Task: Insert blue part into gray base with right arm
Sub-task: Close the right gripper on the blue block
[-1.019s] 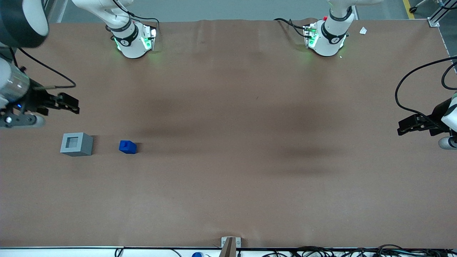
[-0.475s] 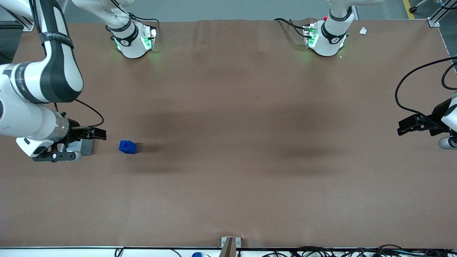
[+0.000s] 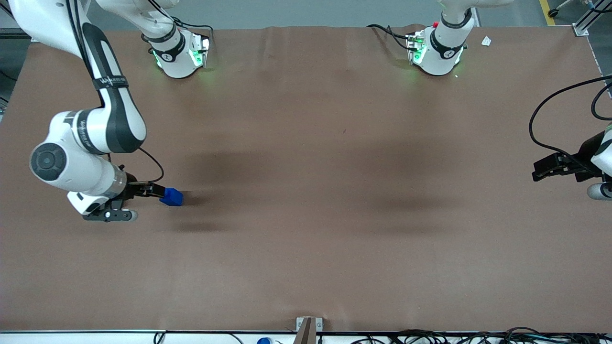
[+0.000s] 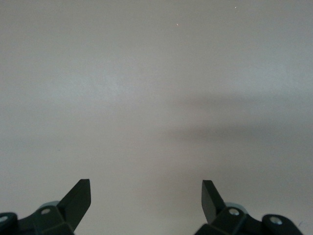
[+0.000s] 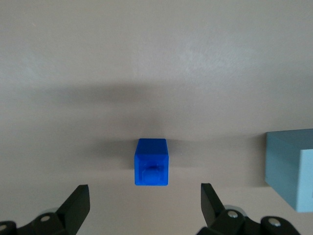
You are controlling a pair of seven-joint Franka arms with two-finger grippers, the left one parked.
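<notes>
The blue part (image 3: 172, 197) sits on the brown table toward the working arm's end, stub upward. My right arm's gripper (image 3: 156, 191) hangs well above it, fingertips reaching its edge in the front view. In the right wrist view the blue part (image 5: 151, 162) lies a short way ahead of the gripper (image 5: 145, 205), centred on the wide gap between the two black fingers (image 5: 78, 203). The gripper is open and holds nothing. The gray base (image 5: 292, 169) shows beside the blue part, apart from it. In the front view the arm's wrist hides the gray base.
The brown cover (image 3: 306, 191) spans the whole table. Two arm bases (image 3: 179, 52) (image 3: 437, 50) stand at the edge farthest from the front camera. The parked gripper (image 3: 557, 167) and its looping cable sit at the parked arm's end. A small bracket (image 3: 308, 327) marks the nearest edge.
The right arm has swung in from the table's end, passed over the gray base and covered it, and the open gripper has come down but is still well above the blue part. Neither block moved.
</notes>
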